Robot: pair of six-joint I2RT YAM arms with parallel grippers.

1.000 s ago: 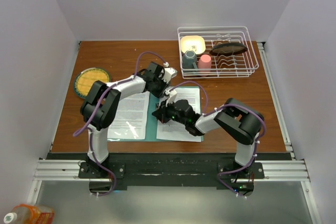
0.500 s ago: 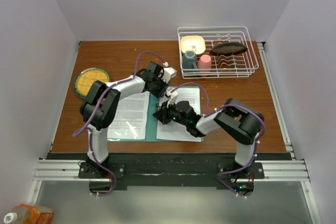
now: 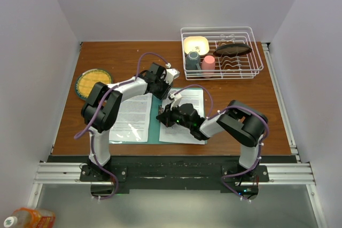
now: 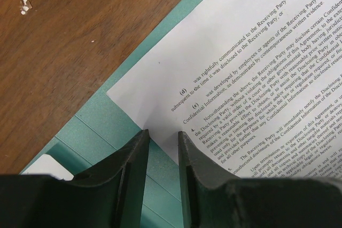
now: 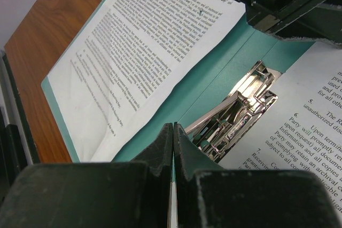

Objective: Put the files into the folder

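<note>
The folder (image 3: 155,133) lies open, files (image 3: 133,116) on both leaves. At its crease, beside its metal clip (image 5: 235,116), the right gripper (image 5: 172,128) holds its fingers shut, with nothing visible between the tips. The left gripper (image 4: 163,135) hovers at its far edge, fingers slightly parted and empty.

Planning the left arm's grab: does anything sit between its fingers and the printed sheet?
Nothing visible does. The left gripper hangs right at the bare corner of the sheet, which lies on the folder.
</note>
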